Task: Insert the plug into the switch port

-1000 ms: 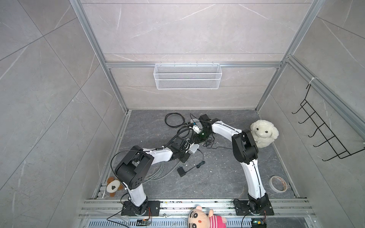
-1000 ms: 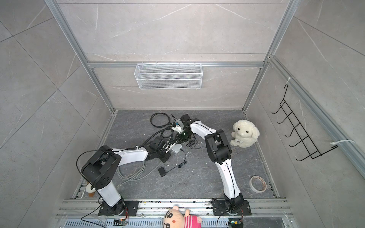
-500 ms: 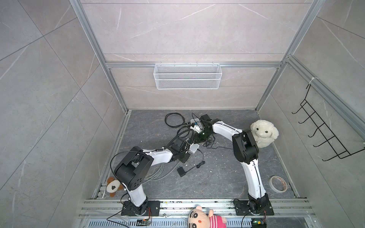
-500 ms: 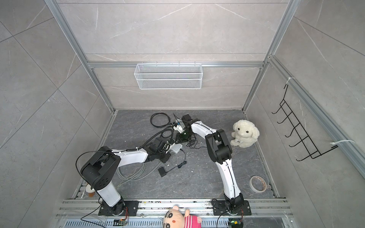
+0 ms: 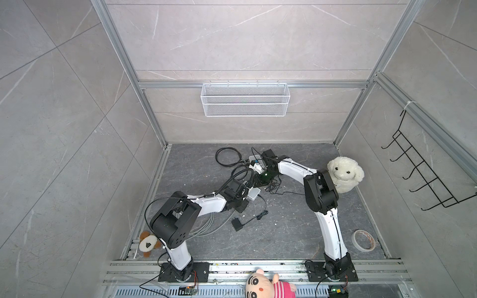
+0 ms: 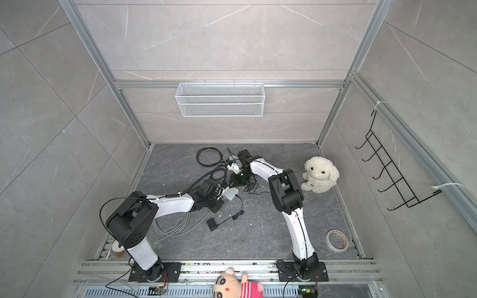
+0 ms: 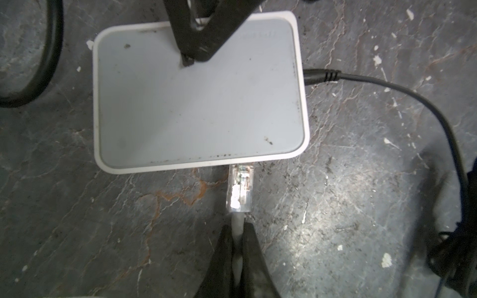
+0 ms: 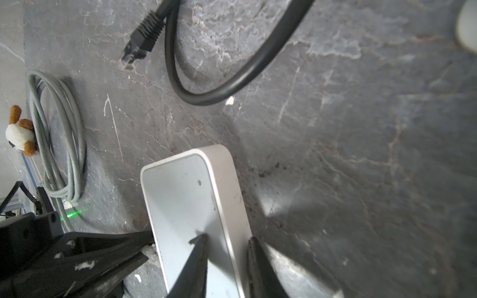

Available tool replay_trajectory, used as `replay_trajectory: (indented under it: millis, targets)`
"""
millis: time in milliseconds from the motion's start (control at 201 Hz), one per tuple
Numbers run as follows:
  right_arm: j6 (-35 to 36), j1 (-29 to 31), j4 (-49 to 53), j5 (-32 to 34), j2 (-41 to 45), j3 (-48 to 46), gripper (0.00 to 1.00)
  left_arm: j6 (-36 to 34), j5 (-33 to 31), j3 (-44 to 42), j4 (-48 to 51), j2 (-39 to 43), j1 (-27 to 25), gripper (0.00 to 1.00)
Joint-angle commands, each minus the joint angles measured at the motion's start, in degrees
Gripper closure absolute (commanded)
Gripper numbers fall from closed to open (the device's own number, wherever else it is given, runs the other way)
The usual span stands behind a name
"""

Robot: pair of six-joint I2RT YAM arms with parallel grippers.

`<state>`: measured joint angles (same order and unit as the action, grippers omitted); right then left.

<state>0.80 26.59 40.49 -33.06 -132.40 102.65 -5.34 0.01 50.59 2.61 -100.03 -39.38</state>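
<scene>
Left wrist view: left gripper (image 7: 238, 229) pinched on grey cable (image 7: 236, 219) just behind clear plug (image 7: 239, 191), plug axis pointing up, nose at bottom edge of mid-floor switch (image 7: 196, 103); right gripper (image 8: 227, 242) straddles its opposite rim.

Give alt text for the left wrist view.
A clear plastic plug on a grey cable meets the edge of the white rectangular switch; the left gripper is shut on the cable behind it. The right gripper straddles the switch's edge.
</scene>
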Motion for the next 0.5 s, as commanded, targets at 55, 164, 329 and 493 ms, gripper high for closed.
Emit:
replay_trajectory:
  millis: [55, 164, 329, 493]
  targets:
    - [-2.41, 2.57, 7.70, -2.14, -2.74, -3.78, 0.72, 0.36, -3.05, 2.25, 2.07, -6.24, 0.28, 1.00]
    - [-2.48, 2.60, 7.99, -2.19, -3.03, -3.34, 0.72, 0.60, -3.29, 2.40, 1.94, -7.09, 0.26, 1.00]
    - [-2.54, 2.59, 7.95, -2.41, -2.91, -3.60, 0.72, 1.70, -3.78, 4.11, 4.42, -8.33, 0.33, 1.00]
    - [-3.29, 2.52, 8.65, -2.14, -3.37, -2.81, 0.73, 3.84, -5.58, 4.87, 7.17, -8.30, -0.23, 1.00]
